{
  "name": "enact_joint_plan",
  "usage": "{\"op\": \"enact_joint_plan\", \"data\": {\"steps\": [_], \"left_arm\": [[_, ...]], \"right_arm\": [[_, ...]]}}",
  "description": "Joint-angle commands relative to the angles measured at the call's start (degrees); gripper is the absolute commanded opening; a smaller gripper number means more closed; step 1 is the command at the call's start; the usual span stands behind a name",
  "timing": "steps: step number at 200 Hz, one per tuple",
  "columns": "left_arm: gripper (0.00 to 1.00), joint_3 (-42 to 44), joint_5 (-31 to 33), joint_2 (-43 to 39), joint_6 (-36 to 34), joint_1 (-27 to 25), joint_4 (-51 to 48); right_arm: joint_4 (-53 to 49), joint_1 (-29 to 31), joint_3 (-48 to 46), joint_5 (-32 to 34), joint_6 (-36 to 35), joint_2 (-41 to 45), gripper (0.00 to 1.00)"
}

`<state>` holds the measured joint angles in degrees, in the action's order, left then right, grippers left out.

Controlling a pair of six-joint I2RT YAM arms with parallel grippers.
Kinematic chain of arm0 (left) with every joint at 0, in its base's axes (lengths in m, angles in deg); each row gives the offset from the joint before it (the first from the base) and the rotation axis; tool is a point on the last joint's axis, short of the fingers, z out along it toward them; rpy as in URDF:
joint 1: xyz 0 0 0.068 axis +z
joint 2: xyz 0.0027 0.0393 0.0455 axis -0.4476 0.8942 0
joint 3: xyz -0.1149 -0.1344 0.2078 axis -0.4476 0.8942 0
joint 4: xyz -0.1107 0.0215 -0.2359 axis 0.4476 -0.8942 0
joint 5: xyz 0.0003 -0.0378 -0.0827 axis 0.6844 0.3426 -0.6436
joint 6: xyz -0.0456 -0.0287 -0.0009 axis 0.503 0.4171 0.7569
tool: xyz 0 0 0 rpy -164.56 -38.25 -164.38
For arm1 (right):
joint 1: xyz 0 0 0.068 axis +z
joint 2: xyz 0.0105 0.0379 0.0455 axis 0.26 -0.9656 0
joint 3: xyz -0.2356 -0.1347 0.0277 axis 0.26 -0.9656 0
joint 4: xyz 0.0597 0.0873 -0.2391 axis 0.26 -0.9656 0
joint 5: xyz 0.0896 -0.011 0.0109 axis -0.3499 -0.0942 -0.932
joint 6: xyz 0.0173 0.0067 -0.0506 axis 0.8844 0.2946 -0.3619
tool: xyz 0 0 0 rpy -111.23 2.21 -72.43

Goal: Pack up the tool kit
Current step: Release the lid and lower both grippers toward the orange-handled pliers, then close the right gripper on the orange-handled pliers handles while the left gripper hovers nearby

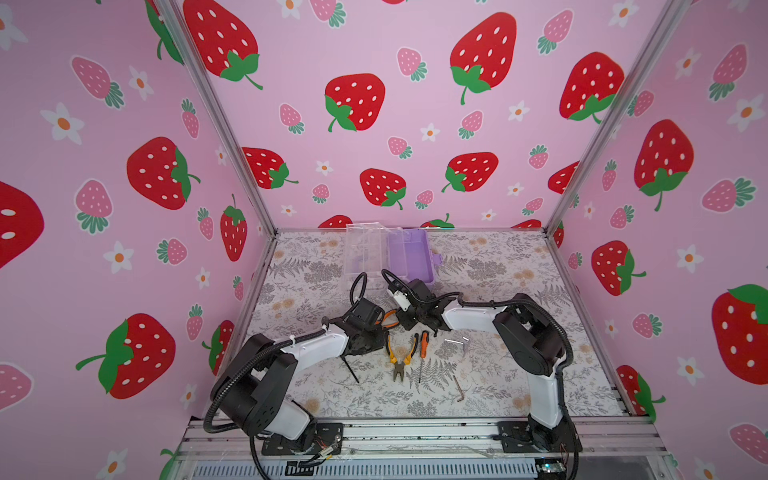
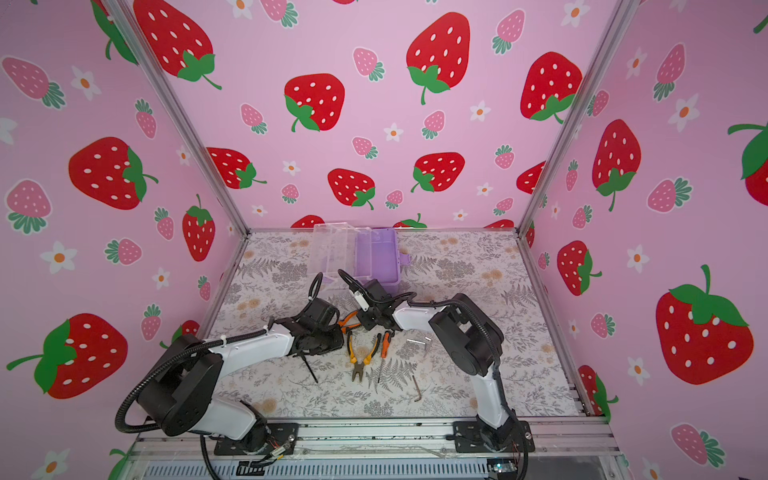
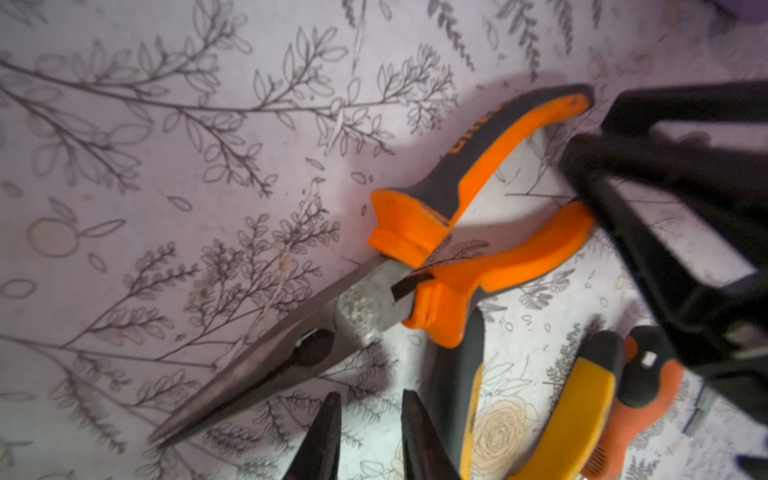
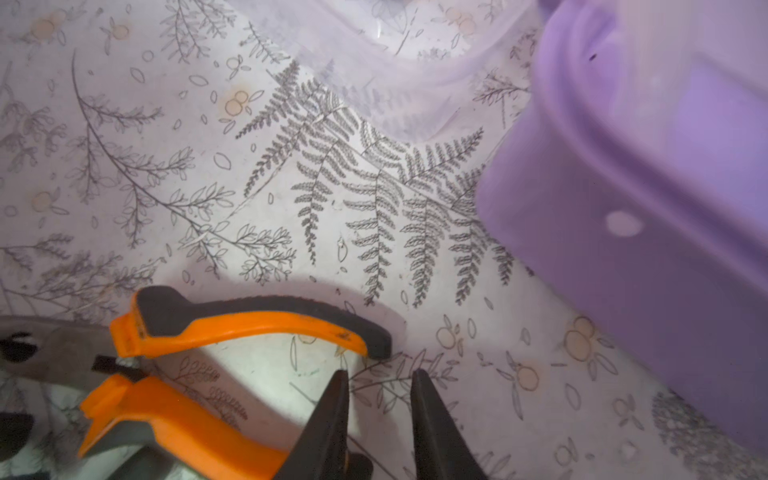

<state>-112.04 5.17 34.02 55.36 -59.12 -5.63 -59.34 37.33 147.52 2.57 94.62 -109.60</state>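
Box [image 1: 409,249] at 12 o'clock looks empty, orange pliers [image 3: 415,224] unpacked; left end effector [image 3: 370,436], right end effector [image 4: 380,415] apart, empty.

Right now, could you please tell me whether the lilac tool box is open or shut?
Open: in both top views the clear lid lies folded back flat beside the lilac tool box, leaving its inside uncovered.

The box [image 1: 409,257] is lilac, its lid [image 1: 365,253] clear. The table cover [image 1: 498,270] under the box shows grey ferns and peach flowers. In front of the box, the pliers [image 3: 415,232] have orange-and-grey handles and the screwdriver [image 1: 423,343] is orange and black. The pink walls [image 1: 374,124] behind the box bear red strawberries.
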Motion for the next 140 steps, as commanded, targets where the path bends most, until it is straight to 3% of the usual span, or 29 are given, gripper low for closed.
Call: {"op": "enact_joint_plan", "data": {"steps": [1,79,140], "left_arm": [[0.29,-0.8,1.9,2.9,1.5,1.0,0.4],[0.28,-2.6,1.5,4.4,-1.6,7.8,0.1],[0.28,-1.5,1.3,2.3,-2.4,9.9,-0.4]], "right_arm": [[-1.2,1.3,-3.6,-0.6,-0.6,2.0,0.30],[-0.2,5.1,-7.2,-9.3,1.3,8.0,0.33],[-2.9,4.8,-1.4,3.1,-7.6,7.8,0.39]]}}
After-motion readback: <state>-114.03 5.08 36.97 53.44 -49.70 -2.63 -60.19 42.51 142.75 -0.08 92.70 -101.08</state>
